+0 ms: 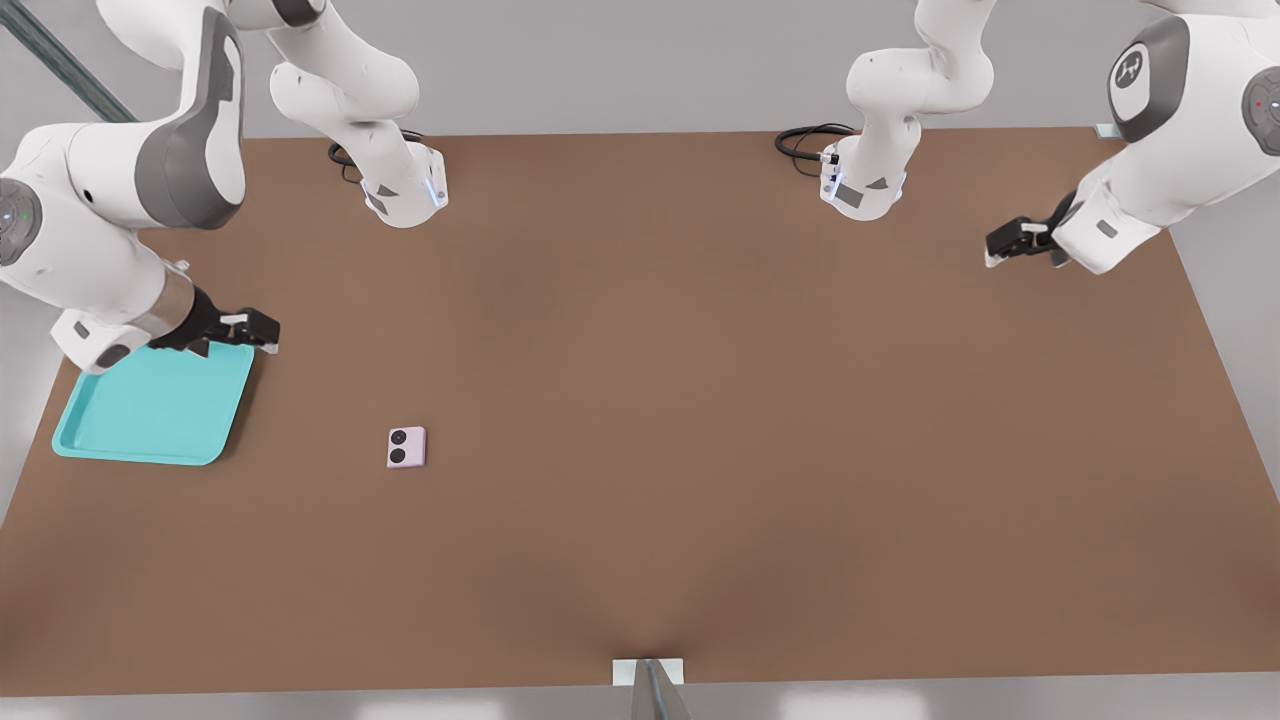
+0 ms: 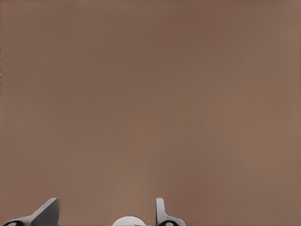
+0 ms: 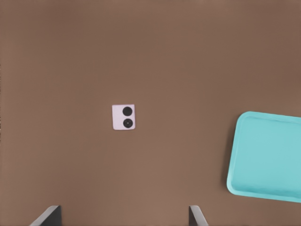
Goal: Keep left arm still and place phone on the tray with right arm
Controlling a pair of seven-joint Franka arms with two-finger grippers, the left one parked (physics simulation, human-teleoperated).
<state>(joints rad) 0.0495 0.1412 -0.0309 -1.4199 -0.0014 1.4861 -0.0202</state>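
Hovering with fingers spread beside the shallow turquoise plastic tray (image 1: 150, 415), the right arm's black gripper (image 1: 258, 330) eyed the small pink-lilac phone (image 1: 406, 447) with 2 lenses: light, rigid, probably slick, best pinched across its edges.

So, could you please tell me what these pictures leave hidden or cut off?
- Tray: front view, far edge covered by the right arm's gripper; right wrist view, cut by the frame edge.
- Gripper jaws: right wrist view shows only the tips, spread apart.
- Phone: underside unseen; it lies flat on the table.

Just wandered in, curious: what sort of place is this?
Likely a simulated robot test bench: a bare brown table, a phone, a turquoise tray, and the working gripper above the table beside the tray, jaws open.
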